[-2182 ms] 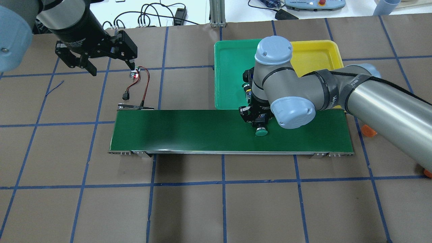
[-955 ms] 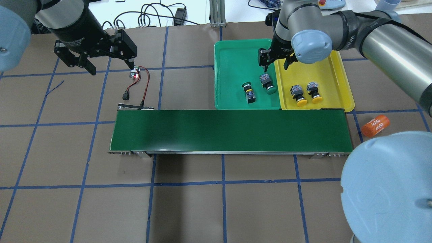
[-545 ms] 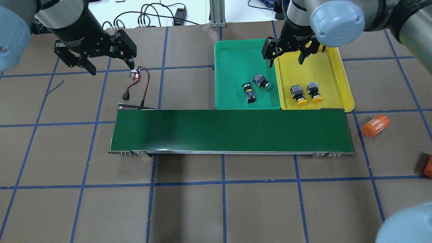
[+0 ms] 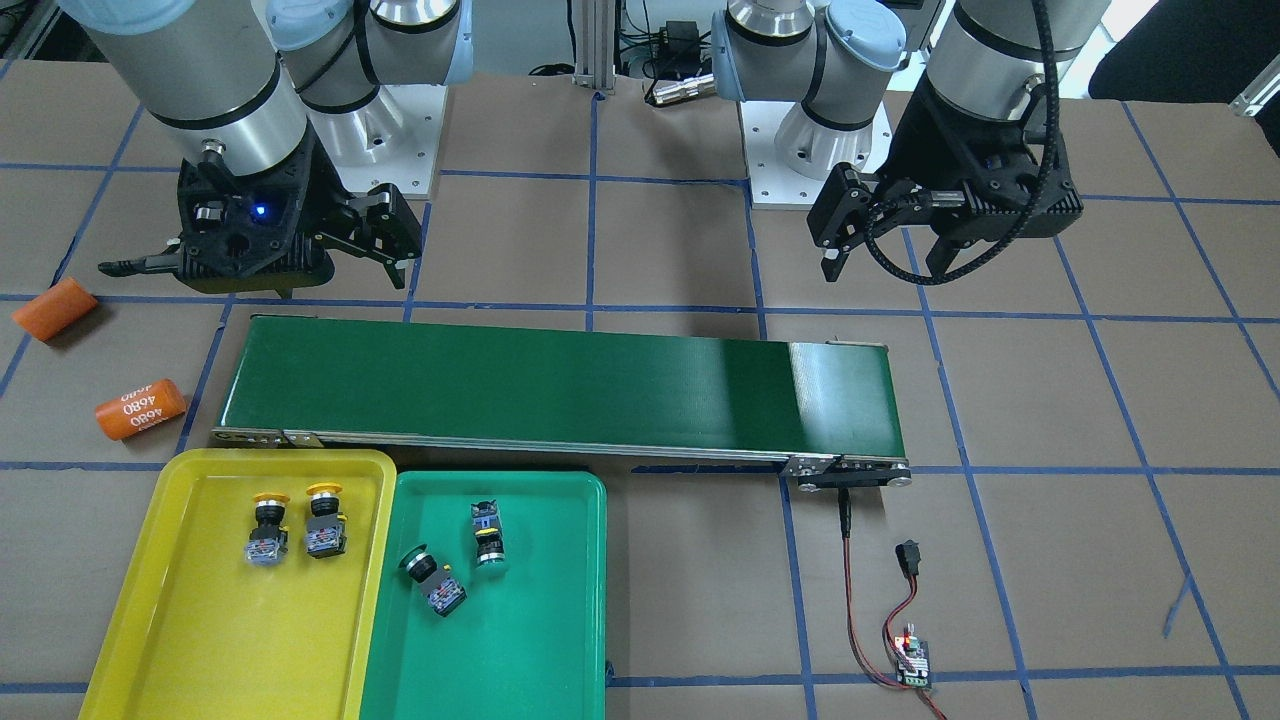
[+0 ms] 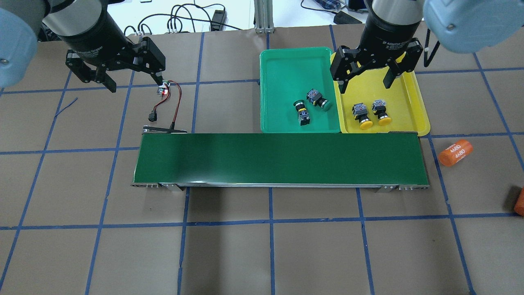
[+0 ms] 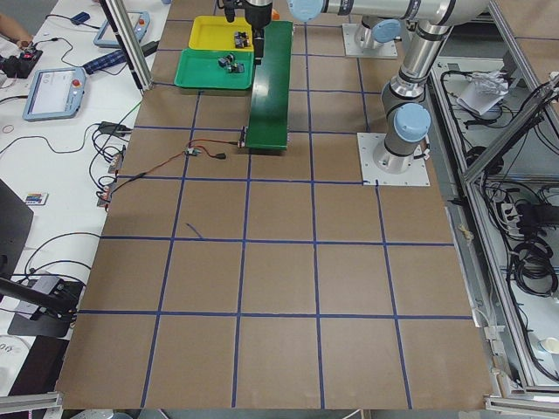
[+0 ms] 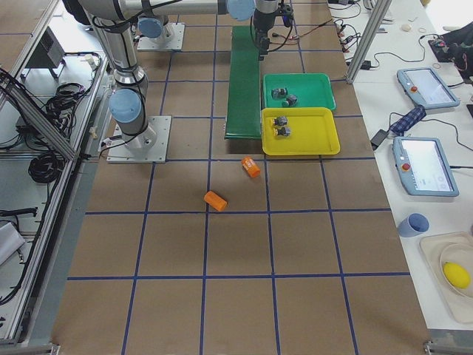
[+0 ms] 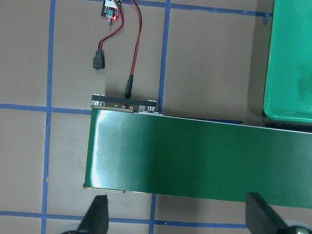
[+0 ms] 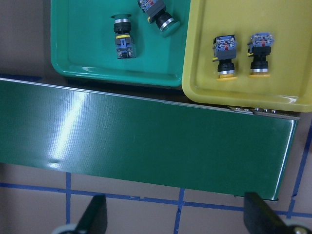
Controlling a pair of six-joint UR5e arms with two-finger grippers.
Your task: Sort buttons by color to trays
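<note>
Lying in colour-matched trays (image 5: 282, 65), mushroom-capped buttons (image 5: 320, 99), left gripper (image 5: 135, 84) and right gripper (image 5: 365, 86) spread, empty

The overhead view looks forward and down from behind the robot (image 4: 800, 140); the front view faces it across the counter (image 5: 82, 254). Side views look along the counter from far off at each end. Both wrist cameras look straight down, close, sharing the belt (image 8: 195, 156) and green tray (image 9: 87, 68).

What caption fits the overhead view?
Sorted: green buttons in the green tray, yellow buttons in the yellow tray.
</note>
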